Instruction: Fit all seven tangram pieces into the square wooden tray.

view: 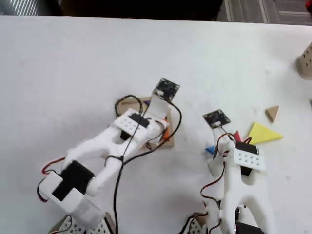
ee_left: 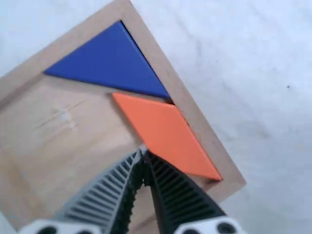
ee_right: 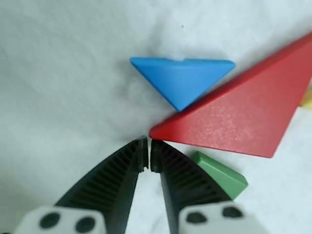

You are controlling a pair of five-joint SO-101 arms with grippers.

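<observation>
Tray (ee_left: 63, 141), square and wooden, lies on the white desk (view: 73, 63) under the left arm (view: 112, 146), with two of the seven pieces in it: a large blue triangle (ee_left: 109, 61) in one corner, and an orange parallelogram (ee_left: 165, 136) along the rim beside it, one tip meeting the triangle's long edge; most of the tray floor is bare wood; the left jaws are closed on nothing, their tips at the inner edge of the parallelogram, though whether they press on it I cannot tell; the other five pieces lie loose on the desk well apart from the tray, around the right arm (view: 239, 175): a small blue triangle (ee_right: 183, 80) whose point touches a red triangle (ee_right: 239, 114), a green piece (ee_right: 222, 175) partly hidden by the arm, a yellow triangle (view: 264, 132) just past the red one, and a tan triangle (view: 272, 113) farther out; the right jaws are closed too and empty, their tips just beside the red triangle's near corner; the step in hand looks like seating the parallelogram snugly against the rim, so the task seems under a third done; next, the right jaws would need to open, straddle a flat piece across its edges, likely the red triangle, and carry it to the tray.
</observation>
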